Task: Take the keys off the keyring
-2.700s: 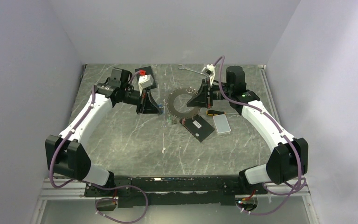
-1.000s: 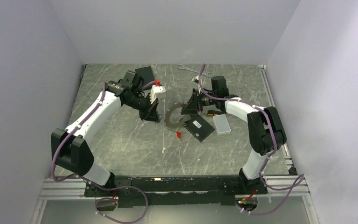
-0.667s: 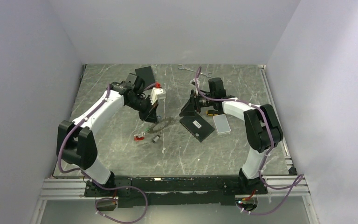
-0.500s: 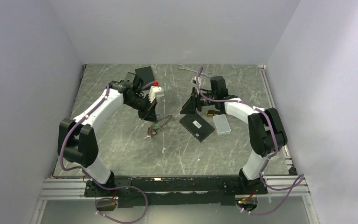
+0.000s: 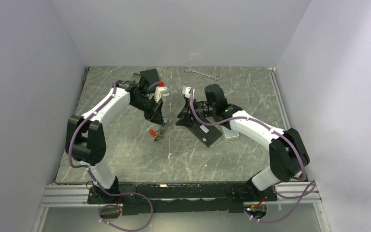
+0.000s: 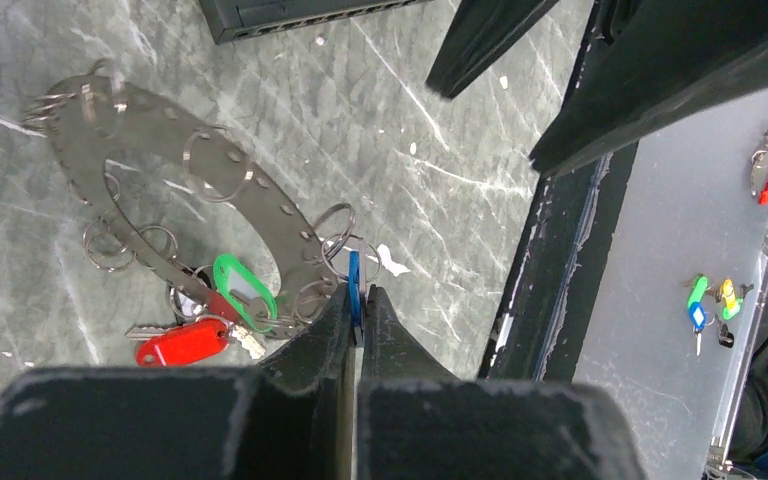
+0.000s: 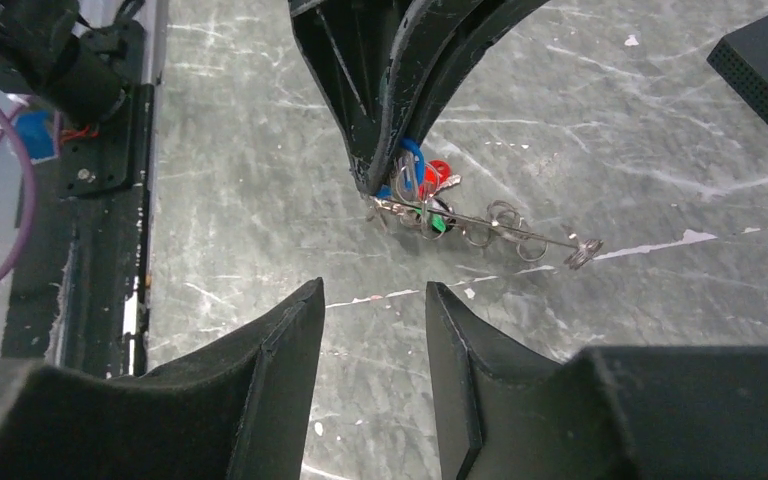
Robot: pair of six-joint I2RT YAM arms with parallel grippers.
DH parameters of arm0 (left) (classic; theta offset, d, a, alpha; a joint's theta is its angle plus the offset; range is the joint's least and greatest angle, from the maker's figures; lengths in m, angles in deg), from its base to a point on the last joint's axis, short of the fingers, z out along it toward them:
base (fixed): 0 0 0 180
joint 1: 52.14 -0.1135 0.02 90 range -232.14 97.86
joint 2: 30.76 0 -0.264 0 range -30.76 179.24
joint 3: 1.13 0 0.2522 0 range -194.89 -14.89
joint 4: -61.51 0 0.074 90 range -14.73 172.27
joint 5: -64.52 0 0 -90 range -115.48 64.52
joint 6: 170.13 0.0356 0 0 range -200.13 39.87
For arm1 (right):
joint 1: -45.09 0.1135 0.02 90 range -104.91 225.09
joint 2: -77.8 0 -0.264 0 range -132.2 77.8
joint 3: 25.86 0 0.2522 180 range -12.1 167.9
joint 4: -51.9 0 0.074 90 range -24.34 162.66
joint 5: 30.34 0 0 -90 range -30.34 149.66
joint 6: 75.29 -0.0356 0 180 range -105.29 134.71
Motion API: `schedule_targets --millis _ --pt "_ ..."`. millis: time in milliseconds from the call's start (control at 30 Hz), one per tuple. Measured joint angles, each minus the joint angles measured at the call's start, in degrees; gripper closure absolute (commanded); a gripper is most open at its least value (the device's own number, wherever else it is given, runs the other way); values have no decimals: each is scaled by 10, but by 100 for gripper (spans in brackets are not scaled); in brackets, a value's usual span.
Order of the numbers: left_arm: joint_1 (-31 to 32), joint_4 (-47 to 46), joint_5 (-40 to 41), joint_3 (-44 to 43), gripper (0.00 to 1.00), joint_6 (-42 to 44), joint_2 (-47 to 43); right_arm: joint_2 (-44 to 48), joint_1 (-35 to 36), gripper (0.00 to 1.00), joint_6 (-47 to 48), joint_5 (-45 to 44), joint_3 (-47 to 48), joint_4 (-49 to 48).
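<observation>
- Nearby: black box [image 5: 205,131] and wrench [image 5: 200,73], both apart from keyring [image 6: 78,140].
- Left gripper [image 6: 357,300]: pinching blue key [image 6: 353,275].
- Right gripper [image 7: 372,310]: spread, empty.
- Keyring: carries red key [image 6: 182,342].

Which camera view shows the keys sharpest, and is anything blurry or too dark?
Left wrist view: the keyring and red key tag are sharp and evenly lit; the left gripper is a dark featureless mass. Right wrist view: keys bunch under the left gripper, hard to separate. Top view: keys are a tiny speck.
</observation>
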Motion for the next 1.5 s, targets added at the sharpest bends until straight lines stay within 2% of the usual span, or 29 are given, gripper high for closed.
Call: schedule_targets --millis 300,867,1067,1267,1500 --pt "0 7 -18 -3 100 2 0 -35 34 57 27 -60 0 -9" --pt "0 28 -44 -7 100 16 2 -81 56 58 60 -62 45 -7" --pt "0 33 -49 -10 100 17 6 -85 63 62 73 -62 57 -2" --pt "0 36 -50 -13 100 18 9 -90 66 71 89 -62 60 9" --pt "-3 36 -47 -13 100 19 9 -90 66 99 102 -63 60 13"
